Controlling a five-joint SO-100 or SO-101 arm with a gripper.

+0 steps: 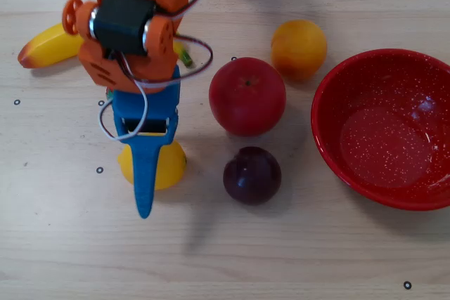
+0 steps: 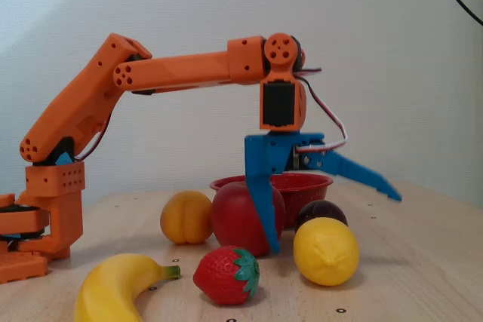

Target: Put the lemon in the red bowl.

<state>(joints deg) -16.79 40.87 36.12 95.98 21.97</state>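
Pale wooden table [image 1: 63, 244] with small black ring marks, carrying fruit and a bowl. Directly under the gripper [image 1: 144, 187], the lemon [image 1: 167, 166]. Just beyond the gripper toward the arm base in the overhead view, banana [image 1: 46, 46]. To its right there: red apple [image 1: 247, 96], dark plum [image 1: 252, 175], orange fruit [image 1: 299, 48], then red bowl [image 1: 330, 138] farthest right. Banana nearest the camera in the fixed view.

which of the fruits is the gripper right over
The lemon: the bright yellow oval one lying under the open blue gripper in the overhead view. The red apple, plum and orange-yellow fruit lie off to its right.
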